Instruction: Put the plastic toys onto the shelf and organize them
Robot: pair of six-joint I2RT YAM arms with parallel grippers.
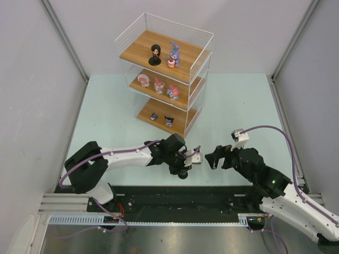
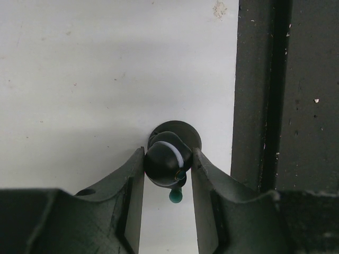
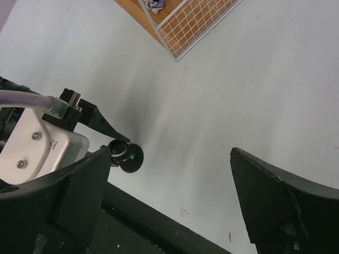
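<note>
No readable text (print on wrist camera (image 3: 45, 145) blurred).

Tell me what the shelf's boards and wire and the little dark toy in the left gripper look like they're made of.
Boards: probably wood or a wood-look laminate, matte; warm brown with no shine.
Wire: likely metal coated white; thin straight rods in a fine grid.
Dark toy: looks like moulded plastic, glossy; a smooth rounded black surface with soft highlights.

Table (image 1: 106, 106): carrying the wire shelf (image 1: 201, 58) at its far middle.
Top board (image 1: 137, 53): holding a dark-haired figurine (image 1: 154, 54) and a purple-blue bunny (image 1: 174, 54).
Middle board (image 1: 185, 100): holding three pink-and-white figurines (image 1: 159, 84).
Bottom board (image 1: 180, 128): holding two small dark figurines (image 1: 169, 120).
</note>
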